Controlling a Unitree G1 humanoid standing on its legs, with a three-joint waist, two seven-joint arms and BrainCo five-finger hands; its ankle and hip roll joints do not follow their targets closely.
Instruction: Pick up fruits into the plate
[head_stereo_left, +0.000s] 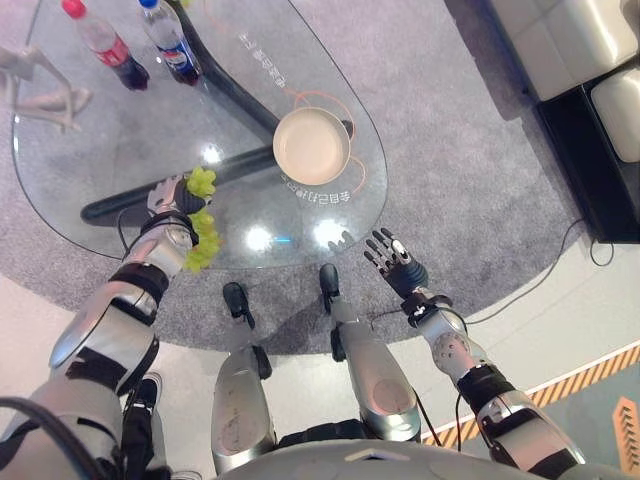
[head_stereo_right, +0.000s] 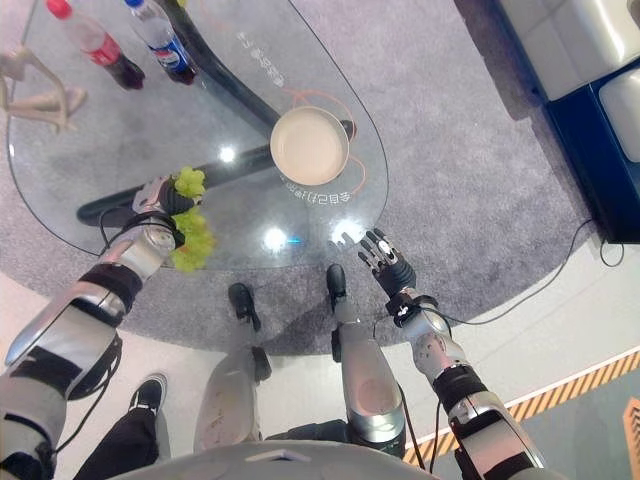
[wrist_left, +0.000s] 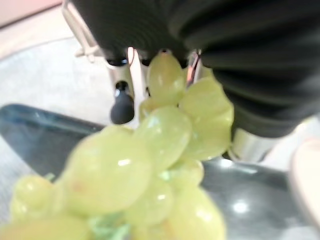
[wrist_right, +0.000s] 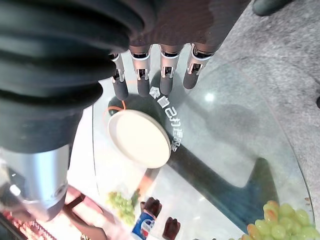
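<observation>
A bunch of green grapes hangs over the near left part of the glass table, and my left hand is shut on it. Up close, the grapes sit right under the hand's dark cover. An empty cream plate rests on the table to the right of that hand, apart from it. My right hand hovers open with straight fingers just off the table's near right edge, holding nothing. Past those fingers I see the plate. A second small grape bunch lies at the table's far end.
Two cola bottles stand at the far left of the table, with a white stand beside them. A dark-based sofa with pale cushions is off to the right on the grey carpet.
</observation>
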